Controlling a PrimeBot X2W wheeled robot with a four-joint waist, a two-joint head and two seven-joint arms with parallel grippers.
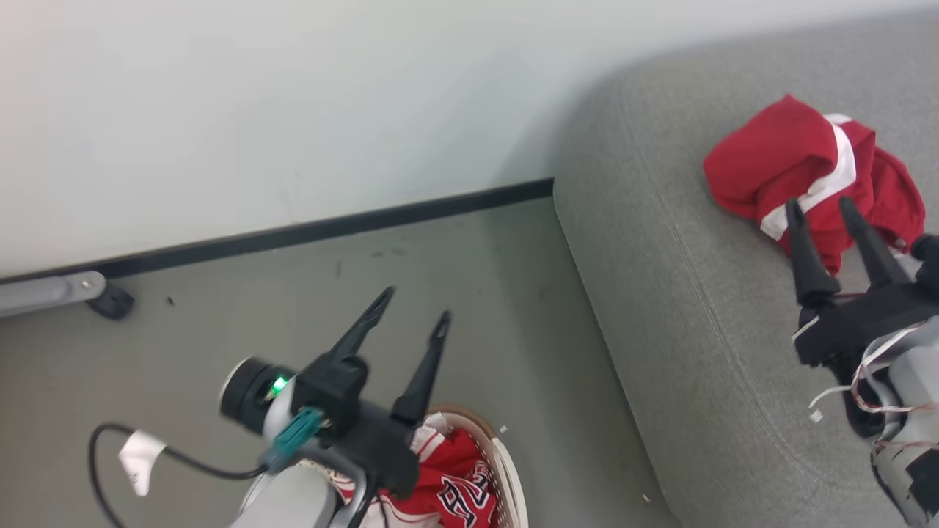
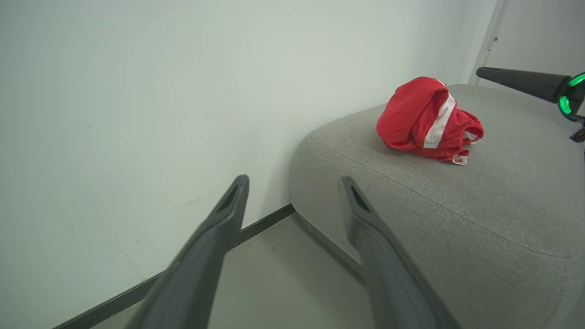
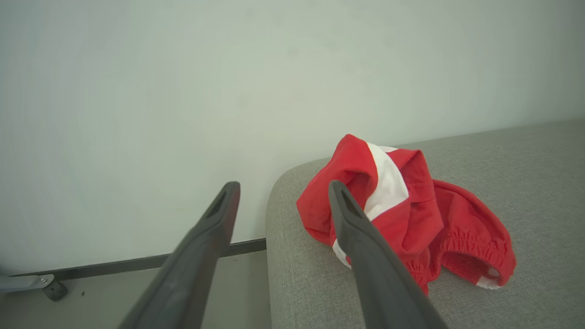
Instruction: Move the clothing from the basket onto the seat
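Scene: You are looking at one red striped garment [image 1: 792, 158] crumpled on the grey seat [image 1: 660, 293], near the corner that meets the wall [image 1: 293, 110]. The jersey [image 1: 447, 484] with navy lettering lies bunched in the basket [image 1: 506, 455] on the floor [image 1: 513, 293] at the seat's foot.
Right gripper: The right gripper [image 1: 820, 205] has its two dark fingers spread wide with nothing between them, tips just short of the striped garment. The cloth lies free on the cushion, so you can count that piece as delivered.
Left gripper: The left gripper [image 1: 414, 306] is also splayed and empty. It is raised over the basket's rim and points toward the skirting [image 1: 330, 227]. Open but pointing past the jersey, it is not yet placed to go down for it.
Head view: This is where you get the basket, the jersey and both arms together.
Left wrist view: It looks past its own fingers [image 2: 219, 228] to the seat corner and the garment side-on. At the right edge you see one finger of the other arm and a green ring [image 2: 566, 98].
Right wrist view: It sits close on the garment and shows you the white stripe and gathered elastic hem, with a castor [image 3: 55, 290] low by the wall.
Standing: By this evidence the job is about half done, and the jersey is what is left for you to move.
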